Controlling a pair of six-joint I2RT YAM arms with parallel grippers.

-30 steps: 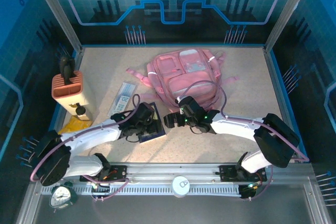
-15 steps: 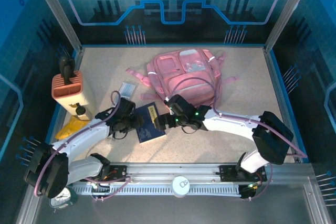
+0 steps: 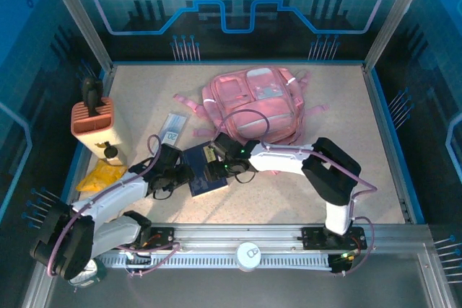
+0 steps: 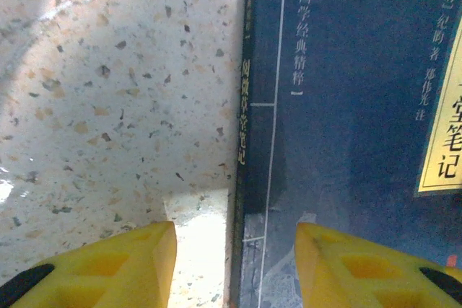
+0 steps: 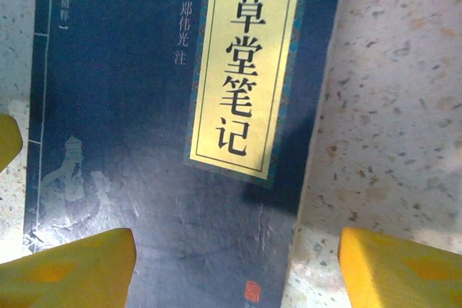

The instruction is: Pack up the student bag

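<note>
The student bag, a pink backpack, lies flat at the back middle of the table. In front of it lies a dark blue book with a yellow title label. My left gripper is at the book's left edge, open. In the left wrist view one yellow finger is over the bare table and the other over the cover, either side of the spine. My right gripper is low over the book's right side, open, its fingers straddling that edge of the book.
An orange ribbed box stands at the left edge, with a yellow item in front of it. A clear packet lies left of the bag's strap. An alarm clock sits by the left arm's base.
The right gripper has moved left from in front of the bag onto the book, its jaws narrowing. The left gripper drew back to the book's left edge.
</note>
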